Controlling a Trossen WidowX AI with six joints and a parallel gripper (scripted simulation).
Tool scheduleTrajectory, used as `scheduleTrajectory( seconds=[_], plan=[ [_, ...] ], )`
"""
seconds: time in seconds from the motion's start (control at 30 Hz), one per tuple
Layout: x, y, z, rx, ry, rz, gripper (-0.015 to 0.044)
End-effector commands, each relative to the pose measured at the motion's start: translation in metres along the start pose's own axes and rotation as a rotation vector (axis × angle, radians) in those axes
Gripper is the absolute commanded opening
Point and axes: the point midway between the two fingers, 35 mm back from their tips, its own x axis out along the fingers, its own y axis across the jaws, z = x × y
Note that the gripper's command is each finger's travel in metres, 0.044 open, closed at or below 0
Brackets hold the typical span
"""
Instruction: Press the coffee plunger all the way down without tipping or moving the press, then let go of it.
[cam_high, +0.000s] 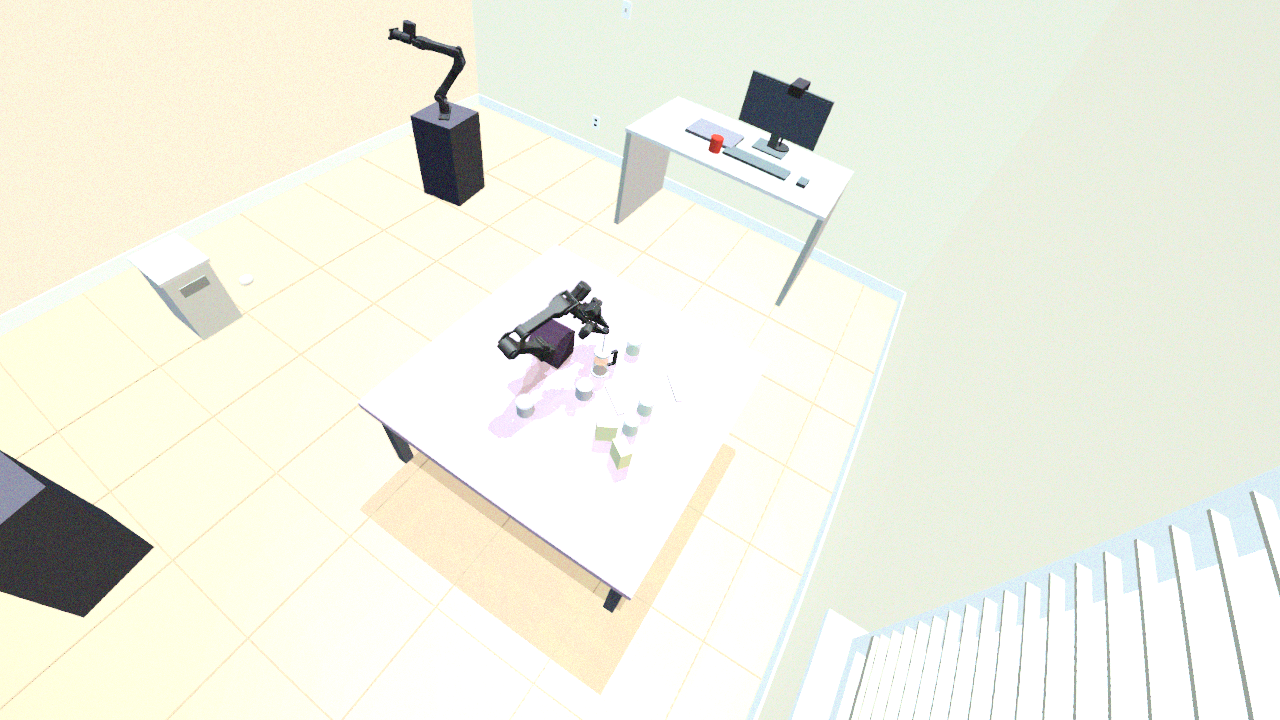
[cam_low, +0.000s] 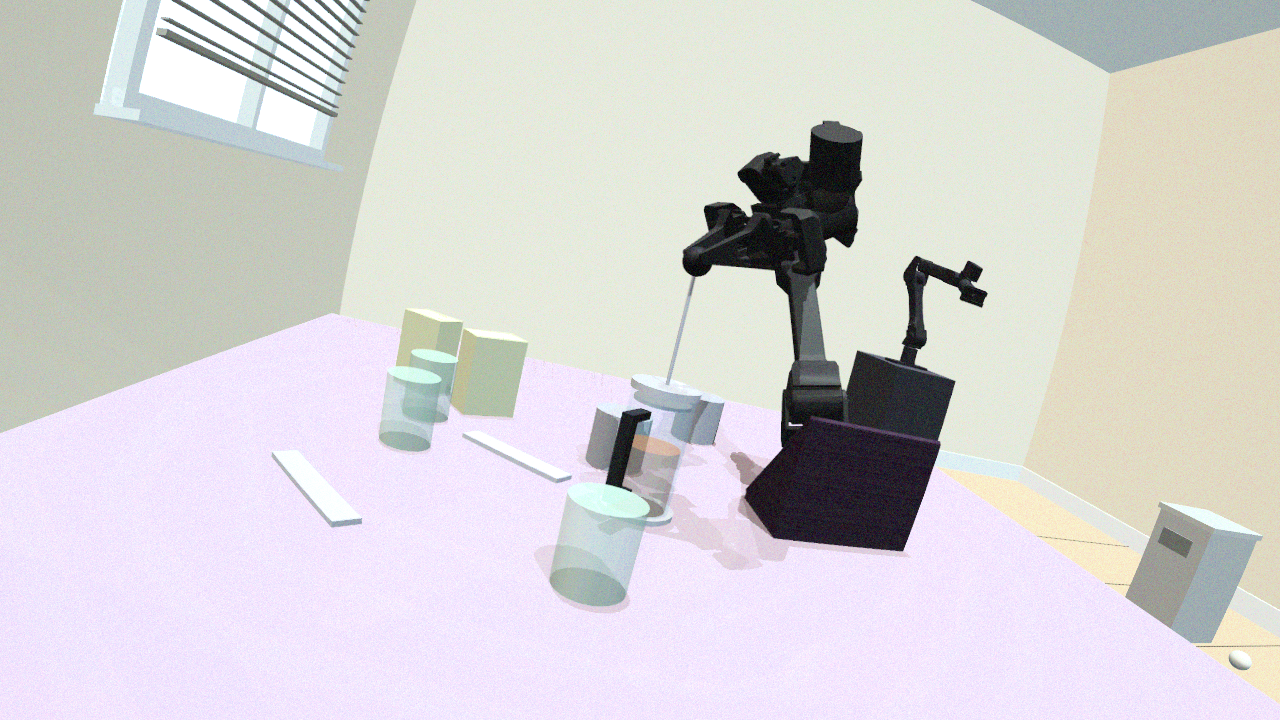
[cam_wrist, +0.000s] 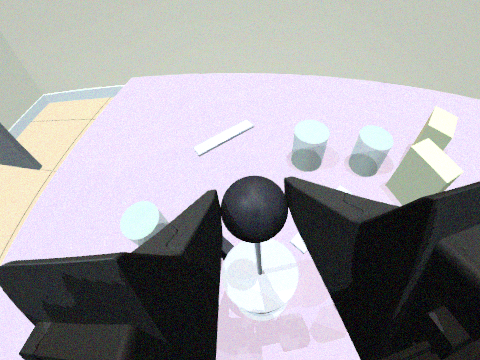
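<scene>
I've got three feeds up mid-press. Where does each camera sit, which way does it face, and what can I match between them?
Top: high in the room, looking down at the table; the whole arm shows.
Exterior: low at the table's edge, facing the coffee press; arm and gripper show.
Wrist: on the gripper, looking down; both fingers clamp the plunger knob.
Shared: exterior and wrist both show the two yellow boxes.
</scene>
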Motion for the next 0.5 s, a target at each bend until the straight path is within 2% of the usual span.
scheduleTrajectory(
  seconds=[0.0, 0.47],
  plan=[
    [0.002, 0.000, -0.003, -0.006, 0.003, 0.000, 0.0126],
    [0.016, 0.002, -0.021, -0.005, 0.004, 0.001, 0.0126]
  ],
)
